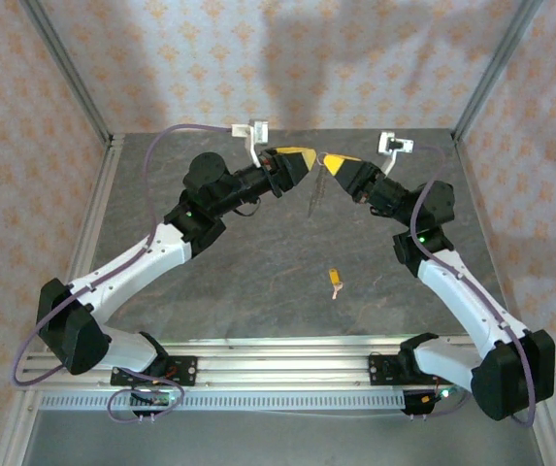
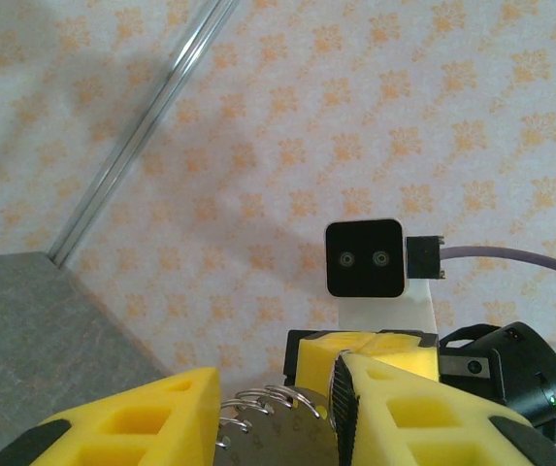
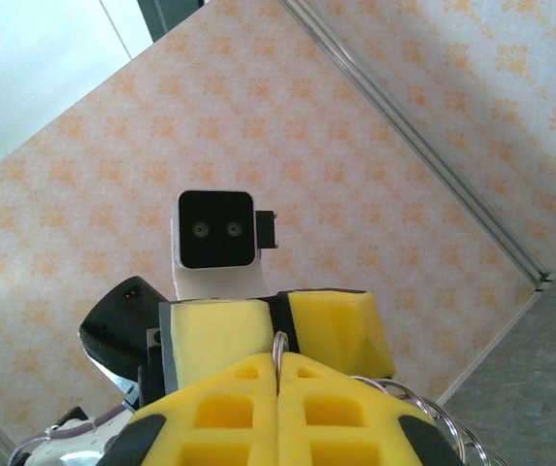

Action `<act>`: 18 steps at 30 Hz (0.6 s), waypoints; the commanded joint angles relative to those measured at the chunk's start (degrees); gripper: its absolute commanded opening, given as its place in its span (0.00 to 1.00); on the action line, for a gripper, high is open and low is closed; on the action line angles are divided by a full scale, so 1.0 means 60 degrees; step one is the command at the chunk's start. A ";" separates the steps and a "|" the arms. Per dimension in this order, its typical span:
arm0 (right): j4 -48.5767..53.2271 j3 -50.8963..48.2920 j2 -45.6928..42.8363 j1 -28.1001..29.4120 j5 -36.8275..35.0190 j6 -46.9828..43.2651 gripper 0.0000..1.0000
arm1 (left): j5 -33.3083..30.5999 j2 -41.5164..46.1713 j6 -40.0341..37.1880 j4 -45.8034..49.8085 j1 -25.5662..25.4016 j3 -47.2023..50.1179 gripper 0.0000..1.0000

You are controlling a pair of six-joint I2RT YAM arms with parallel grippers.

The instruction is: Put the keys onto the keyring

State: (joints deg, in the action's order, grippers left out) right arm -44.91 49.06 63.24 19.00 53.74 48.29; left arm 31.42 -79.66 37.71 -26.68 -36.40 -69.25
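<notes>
Both arms are raised over the far middle of the table, tips almost meeting. My right gripper (image 3: 279, 367) is shut on the thin wire of the keyring (image 3: 279, 343), whose small loops (image 3: 421, 406) fan out to the right. My left gripper (image 2: 278, 388) has its jaws a little apart, with the keyring's coils (image 2: 258, 400) and a grey round plate (image 2: 287, 437) showing in the gap. From above, the left gripper (image 1: 302, 158) and right gripper (image 1: 332, 163) face each other, and part of the keyring (image 1: 313, 199) hangs below them. One small key (image 1: 335, 280) with an orange-yellow head lies on the table.
The grey stone-look table (image 1: 258, 272) is walled by patterned panels with metal corner posts (image 1: 69, 73). A slotted rail (image 1: 278, 364) runs along the near edge by the arm bases. The right gripper's fingers (image 2: 365, 354) and camera (image 2: 363, 258) sit just beyond my left jaws.
</notes>
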 commanded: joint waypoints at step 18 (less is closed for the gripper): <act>-0.0770 -0.0024 0.0058 0.0114 -0.0079 0.0004 0.00 | 0.0461 -0.0442 -0.0038 -0.0595 -0.0335 -0.0552 0.30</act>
State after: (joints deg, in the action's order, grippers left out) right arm -45.54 49.06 63.96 19.35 52.97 48.45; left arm 32.58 -81.76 37.69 -27.88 -37.54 -70.41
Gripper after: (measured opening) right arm 0.044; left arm 0.307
